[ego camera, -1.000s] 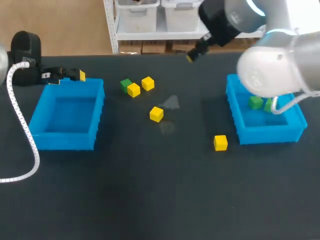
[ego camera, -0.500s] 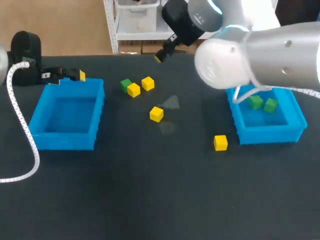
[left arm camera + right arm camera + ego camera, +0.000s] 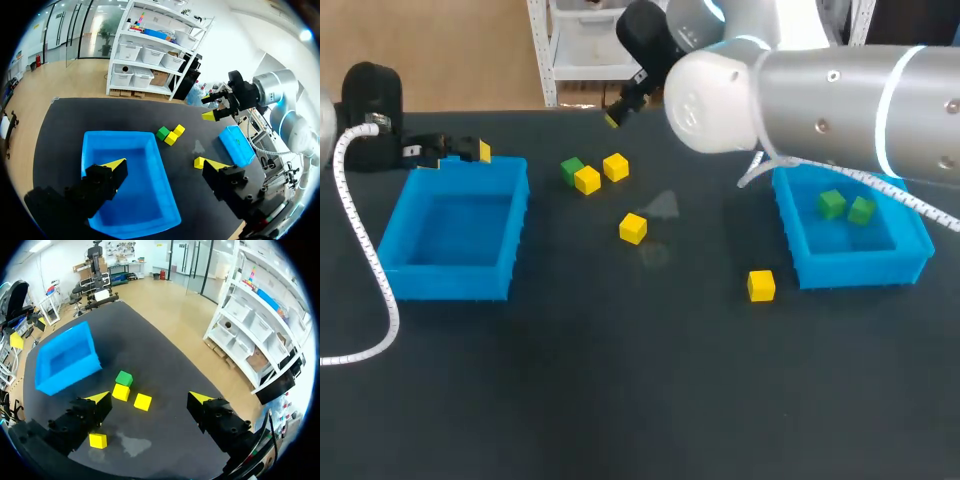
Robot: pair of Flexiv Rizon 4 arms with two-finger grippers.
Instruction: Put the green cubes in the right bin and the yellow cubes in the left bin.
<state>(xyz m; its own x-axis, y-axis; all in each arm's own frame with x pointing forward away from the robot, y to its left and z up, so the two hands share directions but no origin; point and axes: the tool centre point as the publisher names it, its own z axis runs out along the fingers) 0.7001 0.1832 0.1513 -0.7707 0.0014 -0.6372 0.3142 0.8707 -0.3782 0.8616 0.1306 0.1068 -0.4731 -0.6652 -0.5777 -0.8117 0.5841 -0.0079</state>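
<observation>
Table point(image 3: 620, 400) dark, perhaps smudged beside yellow cube point(image 3: 633, 228)

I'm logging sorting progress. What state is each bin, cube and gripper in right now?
left bin: empty.
right bin: holds two green cubes.
green cube on the table: unsorted, against a yellow cube.
four yellow cubes: all on the table, unsorted.
left gripper: fingers open, empty.
right gripper: fingers open, empty.
</observation>
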